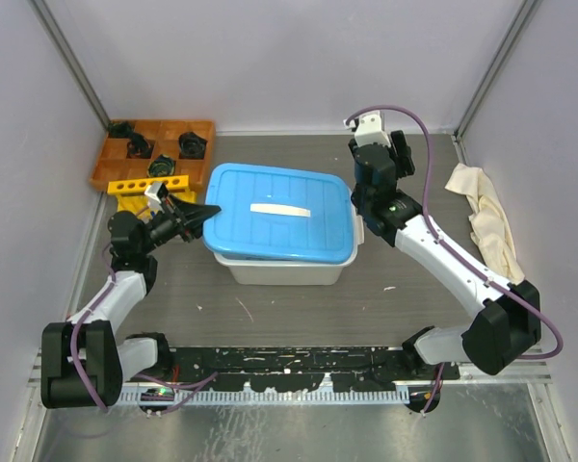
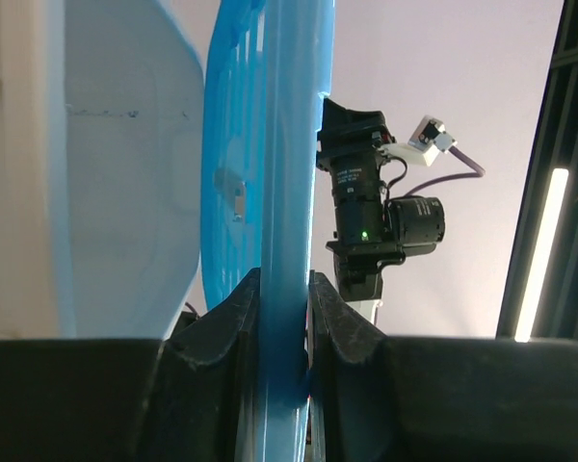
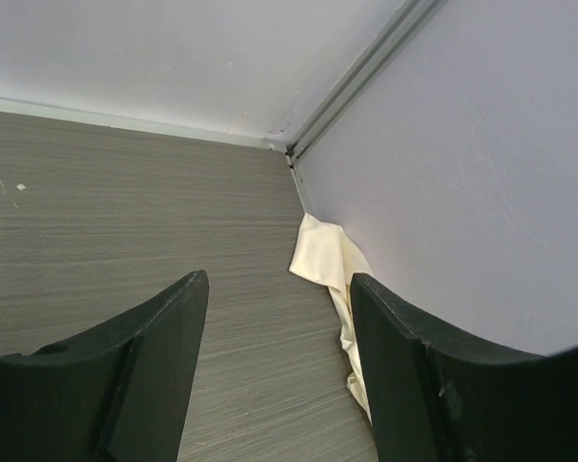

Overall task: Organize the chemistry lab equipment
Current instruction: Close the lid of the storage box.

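A white bin [image 1: 287, 269] with blue lid [image 1: 279, 214] sits between orange tray [image 1: 164, 133] of black parts [image 1: 191, 144], maybe lenses, and cream cloth [image 1: 486, 217].

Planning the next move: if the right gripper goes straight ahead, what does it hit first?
The right gripper would probably meet the wall first; depth is unclear.

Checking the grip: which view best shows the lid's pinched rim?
Left wrist: the left gripper clamps the blue lid at its rim. Top external shows the whole lid, grip tiny. Right wrist: only table, walls and cloth.
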